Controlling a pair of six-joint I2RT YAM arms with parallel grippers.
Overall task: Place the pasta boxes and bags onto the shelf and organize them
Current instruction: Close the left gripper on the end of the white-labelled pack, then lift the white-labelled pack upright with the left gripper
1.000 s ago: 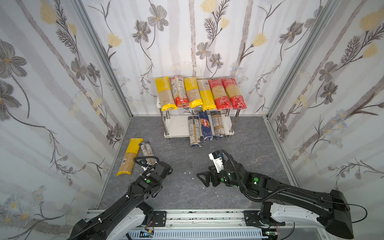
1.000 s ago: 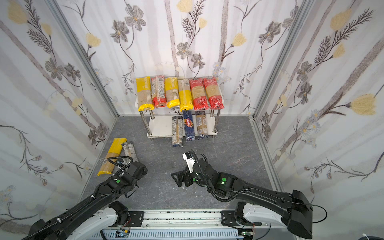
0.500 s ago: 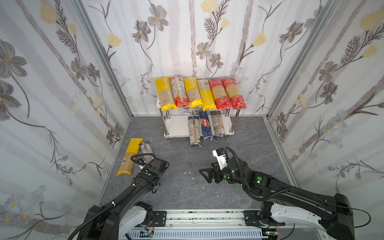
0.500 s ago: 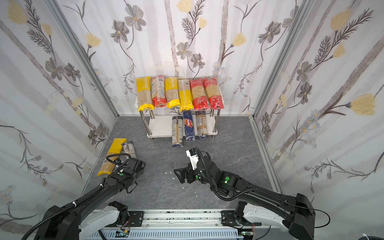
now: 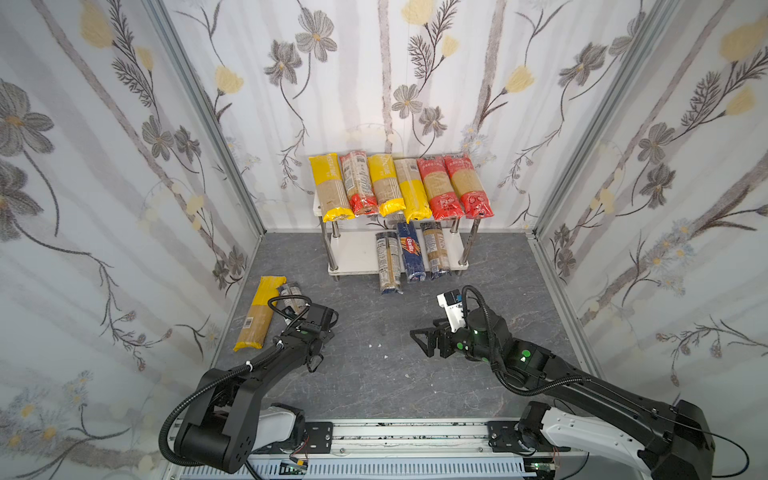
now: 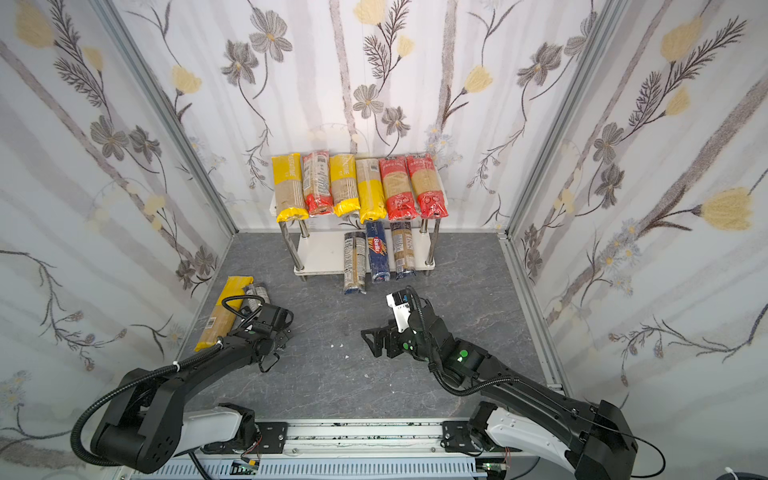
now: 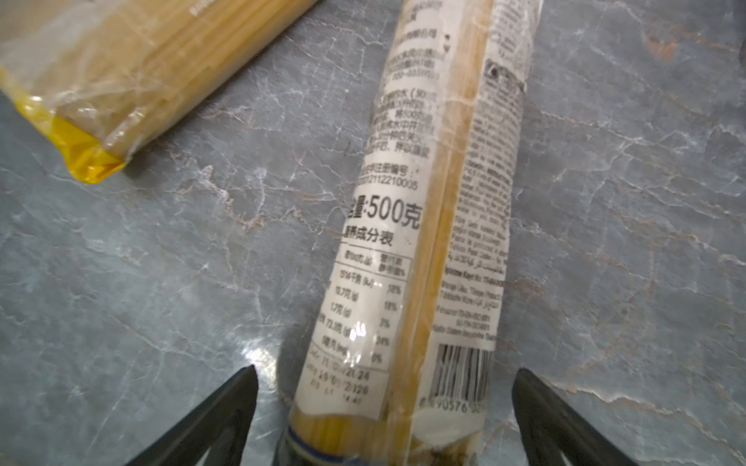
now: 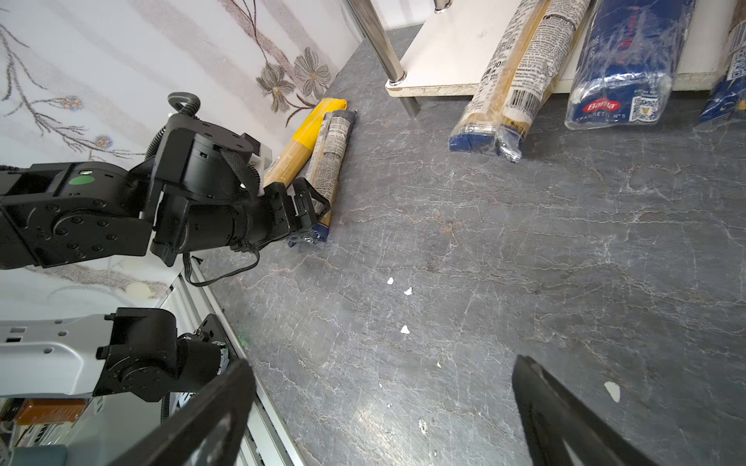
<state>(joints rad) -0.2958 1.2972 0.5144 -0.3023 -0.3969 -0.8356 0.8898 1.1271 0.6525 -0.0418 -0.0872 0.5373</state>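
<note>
Grey marbled floor [image 5: 374, 386] runs between flowered walls, and the shelf [image 5: 353, 254] stands against the back one. A second ago my left pincer [image 8: 304, 201] hung short of the two packs lying by the left wall [image 5: 124, 216]. It has since slid forward, and its jaws now stand spread to either side of the near, dark-blue end of the label-wrapped pack [image 7: 436, 226]. A strip of floor shows on each side, and nothing is gripped. The yellow-ended pack [image 5: 259, 316] lies just beside it on the wall side, close along the wall's foot. My right pincer [image 5: 422, 343] has drifted only a little toward the shelf and hangs released over bare floor, holding nothing. No pack has shifted.

Six packs [image 5: 413, 191] fill the top board side by side, their ends overhanging its front edge. On the lower board three lie toward the right: a clear pack with a dark-blue end [image 5: 388, 266], the dark-blue Barilla pack [image 5: 409, 253] and one more [image 5: 434, 249]. All three stick out past the front edge. The clear one reaches furthest and lies flat, its end out above the floor. The left half of that board is bare. Between my pincers the floor is open but for a few white crumbs [image 5: 379, 345]. The rail [image 5: 407, 432] closes the near edge.
</note>
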